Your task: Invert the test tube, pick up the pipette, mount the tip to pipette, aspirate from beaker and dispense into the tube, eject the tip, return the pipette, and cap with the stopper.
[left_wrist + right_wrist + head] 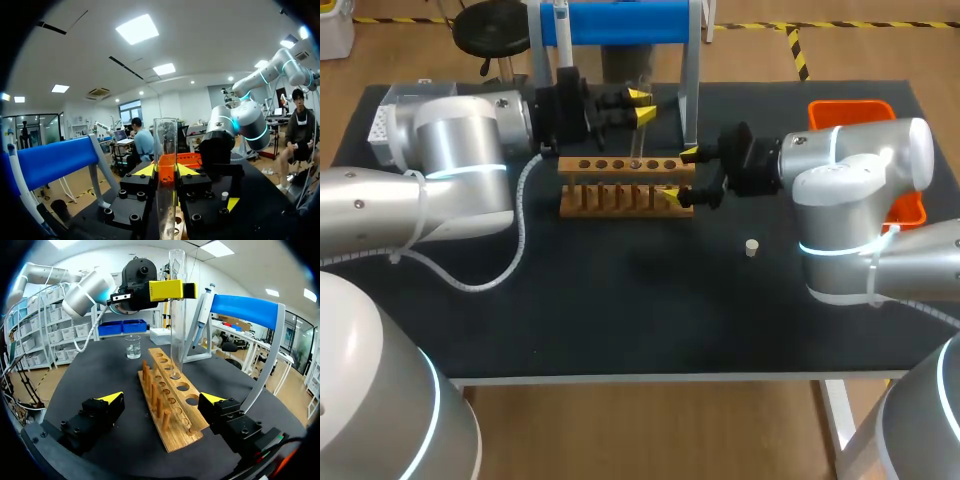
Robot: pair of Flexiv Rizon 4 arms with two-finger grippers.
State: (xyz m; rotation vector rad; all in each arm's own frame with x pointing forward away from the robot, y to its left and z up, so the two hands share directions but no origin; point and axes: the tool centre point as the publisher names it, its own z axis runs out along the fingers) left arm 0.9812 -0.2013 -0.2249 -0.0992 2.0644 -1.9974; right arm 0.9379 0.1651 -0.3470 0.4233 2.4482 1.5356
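So the test tube (177,310) is standing upright over the wooden rack (620,190), its lower end right at one of the middle holes, and the left gripper (166,172) is pinching it from both sides near the upper part. The right gripper (161,399) is spread wide, one finger on each side of the rack's end and well below the tube's grip point. The beaker (132,346) sits past the rack's far end, and the stopper (752,247) is loose on the table near the right arm.

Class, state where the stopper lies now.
Head view: the stopper sits on the table, right of centre, in front of the wooden rack, beside the right arm.
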